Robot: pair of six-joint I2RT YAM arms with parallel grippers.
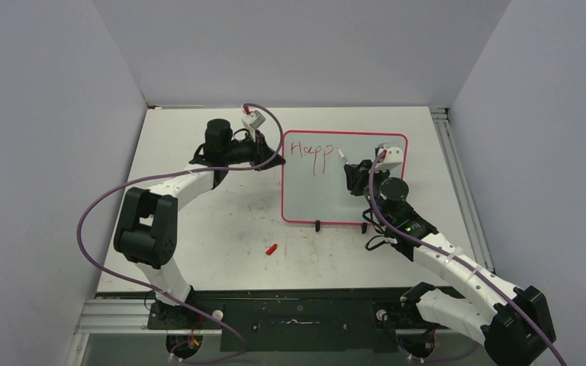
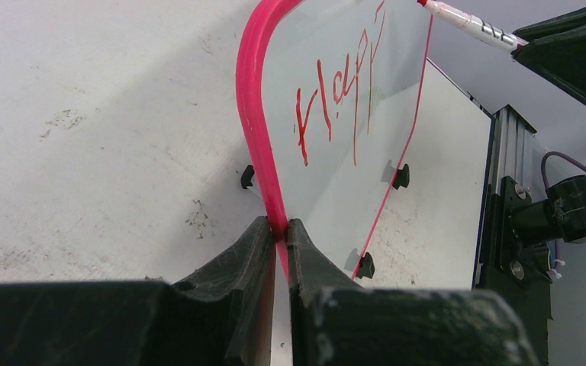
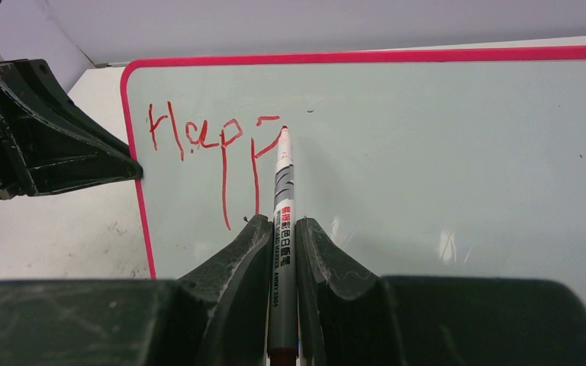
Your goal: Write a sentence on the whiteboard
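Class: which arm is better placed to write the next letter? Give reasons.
Right. The right gripper holds the marker, tip at the unfinished sentence; the left gripper clamps the whiteboard by its rim.

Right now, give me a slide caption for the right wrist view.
Right gripper holding a marker to the whiteboard, second p of the sentence half drawn.

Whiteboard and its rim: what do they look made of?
Whiteboard: smooth, semi-gloss pale coated panel, maybe melamine or painted steel; soft glare streaks show. Rim: glossy pink-red plastic, judging by its rounded moulded edge and highlight.
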